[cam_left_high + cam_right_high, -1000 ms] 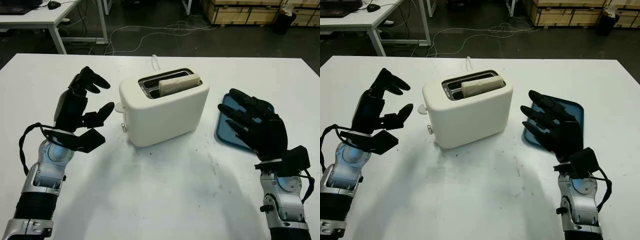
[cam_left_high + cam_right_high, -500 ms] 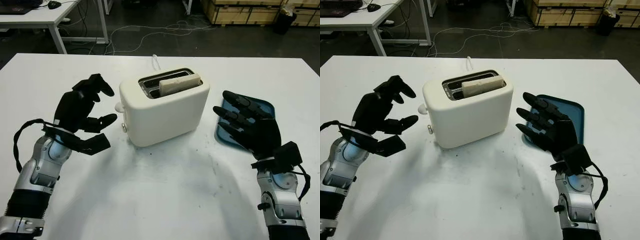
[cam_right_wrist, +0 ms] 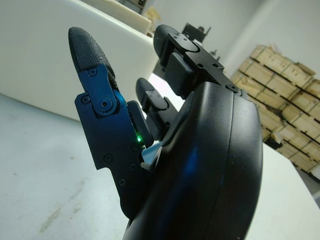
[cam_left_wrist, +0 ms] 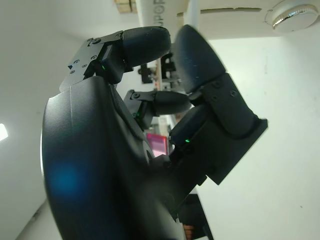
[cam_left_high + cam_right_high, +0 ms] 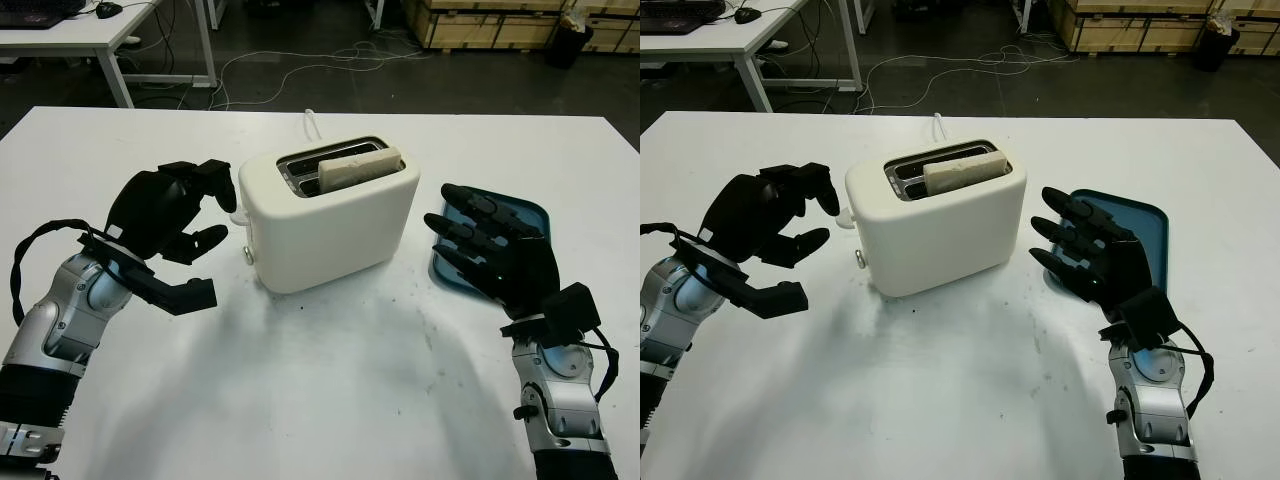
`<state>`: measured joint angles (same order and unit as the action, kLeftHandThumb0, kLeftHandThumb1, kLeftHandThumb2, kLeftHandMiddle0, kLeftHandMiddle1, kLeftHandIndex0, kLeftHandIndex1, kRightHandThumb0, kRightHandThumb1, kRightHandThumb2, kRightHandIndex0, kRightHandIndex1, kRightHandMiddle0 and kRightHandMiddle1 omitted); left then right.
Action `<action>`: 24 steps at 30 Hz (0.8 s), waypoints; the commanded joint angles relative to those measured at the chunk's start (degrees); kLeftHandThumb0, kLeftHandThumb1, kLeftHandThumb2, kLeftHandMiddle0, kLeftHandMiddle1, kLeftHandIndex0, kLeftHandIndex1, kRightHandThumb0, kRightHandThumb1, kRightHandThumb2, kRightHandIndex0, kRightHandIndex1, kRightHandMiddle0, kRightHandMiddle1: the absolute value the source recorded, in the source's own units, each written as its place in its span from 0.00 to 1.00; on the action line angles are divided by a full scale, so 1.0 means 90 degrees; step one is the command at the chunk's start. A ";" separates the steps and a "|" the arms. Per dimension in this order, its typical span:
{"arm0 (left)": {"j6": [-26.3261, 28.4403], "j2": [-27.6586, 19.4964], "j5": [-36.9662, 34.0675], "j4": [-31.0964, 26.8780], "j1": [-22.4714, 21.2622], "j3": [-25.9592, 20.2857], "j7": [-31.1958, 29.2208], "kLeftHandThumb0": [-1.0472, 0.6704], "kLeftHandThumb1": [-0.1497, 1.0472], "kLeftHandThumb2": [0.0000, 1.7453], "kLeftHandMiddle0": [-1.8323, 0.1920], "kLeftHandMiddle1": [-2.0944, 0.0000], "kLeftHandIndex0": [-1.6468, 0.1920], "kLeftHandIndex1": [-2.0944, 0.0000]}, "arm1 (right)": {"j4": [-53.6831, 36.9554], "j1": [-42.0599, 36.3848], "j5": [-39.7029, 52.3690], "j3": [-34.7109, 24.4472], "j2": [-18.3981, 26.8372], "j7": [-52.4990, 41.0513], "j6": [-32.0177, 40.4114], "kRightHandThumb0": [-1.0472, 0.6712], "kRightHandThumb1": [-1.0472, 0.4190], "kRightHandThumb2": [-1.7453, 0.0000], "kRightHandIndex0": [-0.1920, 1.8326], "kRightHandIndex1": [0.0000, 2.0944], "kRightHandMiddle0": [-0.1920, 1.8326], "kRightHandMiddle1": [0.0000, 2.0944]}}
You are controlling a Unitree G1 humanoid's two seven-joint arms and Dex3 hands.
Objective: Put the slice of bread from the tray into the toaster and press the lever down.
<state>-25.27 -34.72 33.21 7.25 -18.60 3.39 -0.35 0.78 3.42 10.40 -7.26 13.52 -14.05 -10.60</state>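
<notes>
- The slice of bread (image 5: 358, 167) stands on edge in the near slot of the white toaster (image 5: 330, 222) at the middle of the white table (image 5: 330, 400); its top edge rises above the slot, so by the look of it the loading step is done and the slice has not yet been lowered.
- The blue tray (image 5: 520, 214) lies to the right of the toaster, carrying nothing that can be seen past the hand in front of it.
- What remains, judging from this, is the lever (image 5: 845, 216): a small white knob juts from the toaster's left end, apparently not yet pressed down.
- The left hand (image 5: 165, 213) hangs just left of that end, fingers curled and holding nothing, fingertips (image 5: 222, 186) close to the knob; whether they touch it cannot be told.
- The right hand (image 5: 495, 252) is open and holds nothing, raised right of the toaster, in front of the tray.
- The slice's long axis runs along the slot, from near left to far right across the table, its broad faces turned toward the toaster's long sides.
</notes>
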 commanded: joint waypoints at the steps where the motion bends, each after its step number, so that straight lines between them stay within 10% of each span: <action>1: -0.0058 -0.0104 -0.0141 -0.0114 -0.0103 -0.0092 -0.0064 0.27 0.61 0.86 0.59 0.17 0.70 0.17 | 0.0101 0.0091 0.0010 -0.0021 -0.0043 -0.0012 0.0009 0.26 0.18 1.00 0.49 0.02 0.45 0.01; 24: -0.0491 -0.0309 -0.0065 0.0267 -0.0349 0.0095 -0.0285 0.23 0.55 0.96 0.53 0.17 0.85 0.17 | 0.0179 0.0115 0.0021 -0.0040 -0.0061 -0.0039 0.0016 0.26 0.18 1.00 0.50 0.02 0.46 0.00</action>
<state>-28.76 -36.55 32.35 8.86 -20.61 3.50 -2.54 2.37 3.82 10.40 -7.32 13.30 -14.32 -10.60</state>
